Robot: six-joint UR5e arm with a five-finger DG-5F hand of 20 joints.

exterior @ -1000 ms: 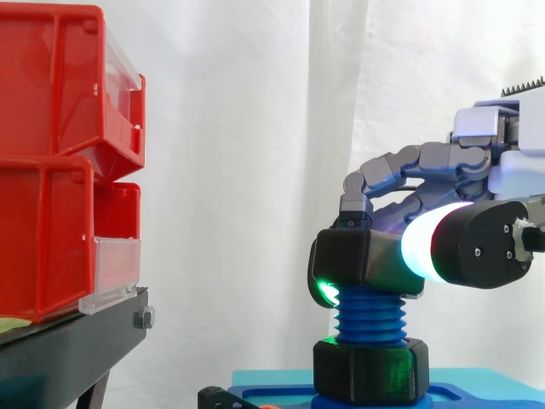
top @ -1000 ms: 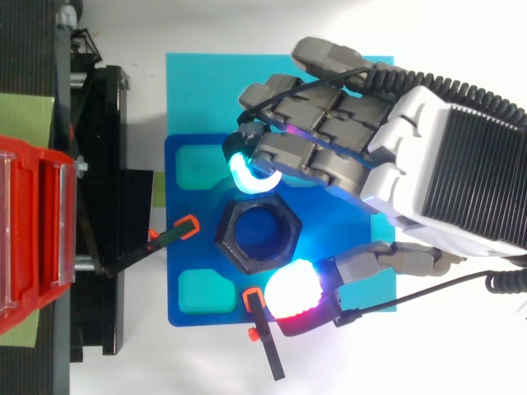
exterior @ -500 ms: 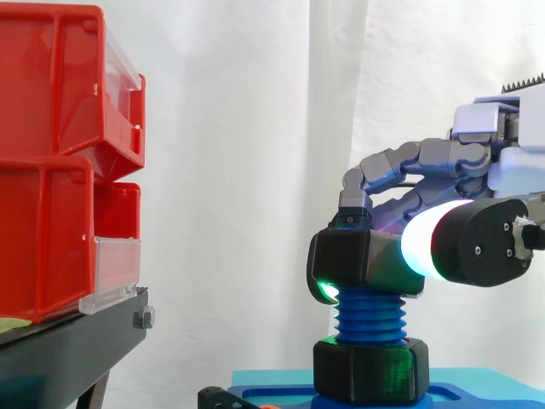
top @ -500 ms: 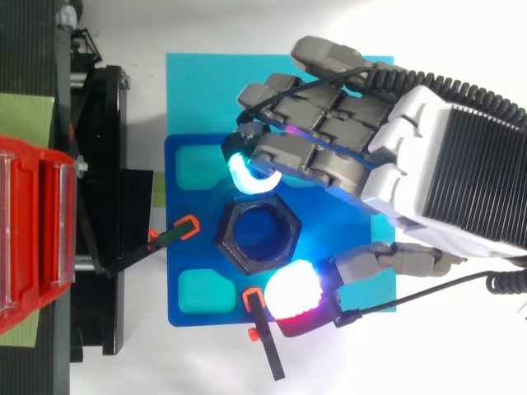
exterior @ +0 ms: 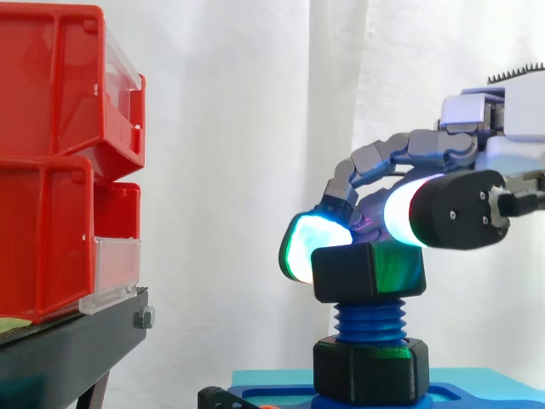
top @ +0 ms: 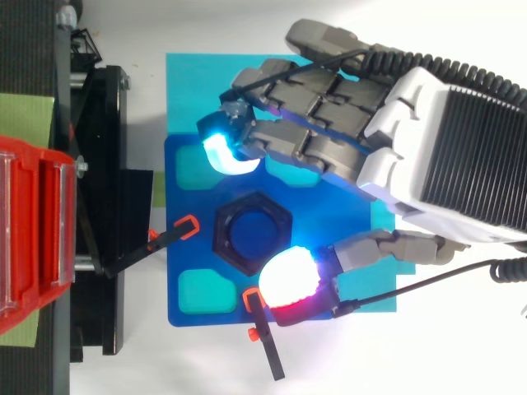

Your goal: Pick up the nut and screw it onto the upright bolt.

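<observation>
The black hexagonal nut (exterior: 368, 271) sits level on the very top of the blue bolt (exterior: 370, 321). The bolt stands upright, its coarse thread bare beneath the nut. A second black nut (exterior: 370, 368) rings the bolt's foot, at 6 o'clock of the first. From above, the bolt's blue end shows in the nut's bore. The pair stands mid-way on a dark blue plate (top: 317, 218), with red bins (top: 33, 230) at 9 o'clock.

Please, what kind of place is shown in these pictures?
Probably a robotics test bench in a lab: a white curtain behind, red bins on a black stand, and a blue fixture plate holding an upright bolt with a black nut on top.
</observation>
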